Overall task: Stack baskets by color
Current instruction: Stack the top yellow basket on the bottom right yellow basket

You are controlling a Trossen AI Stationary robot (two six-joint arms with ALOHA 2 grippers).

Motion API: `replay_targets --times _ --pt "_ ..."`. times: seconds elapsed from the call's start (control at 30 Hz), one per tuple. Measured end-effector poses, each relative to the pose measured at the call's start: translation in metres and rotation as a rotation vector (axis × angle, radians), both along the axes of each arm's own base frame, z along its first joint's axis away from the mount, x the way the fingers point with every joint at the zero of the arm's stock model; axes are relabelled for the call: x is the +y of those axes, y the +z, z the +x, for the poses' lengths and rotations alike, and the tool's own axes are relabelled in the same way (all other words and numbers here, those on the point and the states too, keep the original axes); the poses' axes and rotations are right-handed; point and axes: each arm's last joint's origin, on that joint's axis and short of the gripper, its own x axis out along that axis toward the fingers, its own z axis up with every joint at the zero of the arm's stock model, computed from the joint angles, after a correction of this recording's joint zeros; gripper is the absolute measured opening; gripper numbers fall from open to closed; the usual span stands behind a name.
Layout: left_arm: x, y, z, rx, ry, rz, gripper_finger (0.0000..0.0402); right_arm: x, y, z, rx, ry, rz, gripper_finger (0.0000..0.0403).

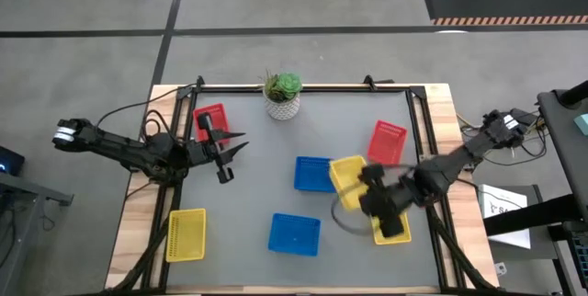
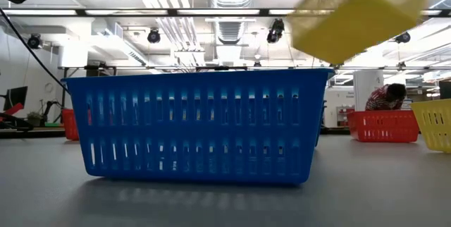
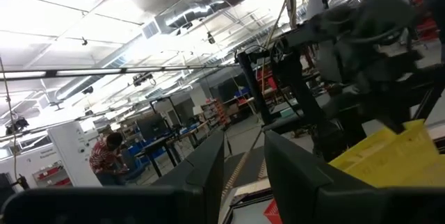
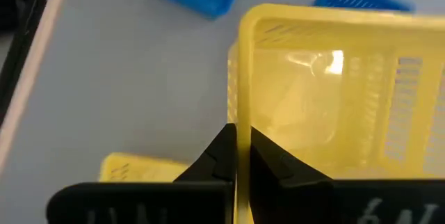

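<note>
Seven baskets can be counted from the high view: two red, two blue and three yellow. One red basket (image 1: 210,119) lies near the far left corner of the tabletop (image 1: 248,186), the other red basket (image 1: 387,142) near the far right edge. One blue basket (image 1: 313,174) sits about mid-tabletop, and the second blue basket (image 1: 295,233) lies nearer the front edge; in the low view it fills the middle of the picture. A yellow basket (image 1: 186,234) rests at the front left corner. The right gripper (image 1: 372,195) has its jaws closed tight on the rim of a raised yellow basket (image 1: 348,178), which hangs tilted above the tabletop just beside the central blue one; in the right wrist view the two dark fingers (image 4: 224,156) pinch its wall. Another yellow basket (image 1: 392,226) lies on the tabletop below this arm, toward the front right. The left gripper (image 1: 230,147) hovers beside the far-left red basket with its jaws partly apart and nothing between them. A green plant in a white patterned pot (image 1: 283,96) stands at the middle of the far edge. A person (image 2: 384,96) bends over in the room beyond.
</note>
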Motion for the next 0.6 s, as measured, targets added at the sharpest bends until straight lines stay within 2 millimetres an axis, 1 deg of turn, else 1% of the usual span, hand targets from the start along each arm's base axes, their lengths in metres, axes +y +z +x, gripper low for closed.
replay_targets --times 0.13,0.33,0.43,0.6 --pt "0.000 0.000 0.000 0.001 0.000 0.000 0.0088 0.024 -0.009 -0.011 0.089 -0.064 0.004 0.0008" --pt "0.000 0.000 0.000 0.001 0.000 0.000 0.0088 0.050 -0.026 -0.023 0.187 -0.157 -0.002 0.0008" --pt "0.000 0.000 0.000 0.002 0.000 0.000 0.0088 0.062 -0.033 -0.029 0.252 -0.196 0.032 0.0008" --pt "0.000 0.001 0.000 -0.010 0.000 -0.002 0.0088 0.079 -0.046 -0.038 0.334 -0.267 0.035 0.0008"
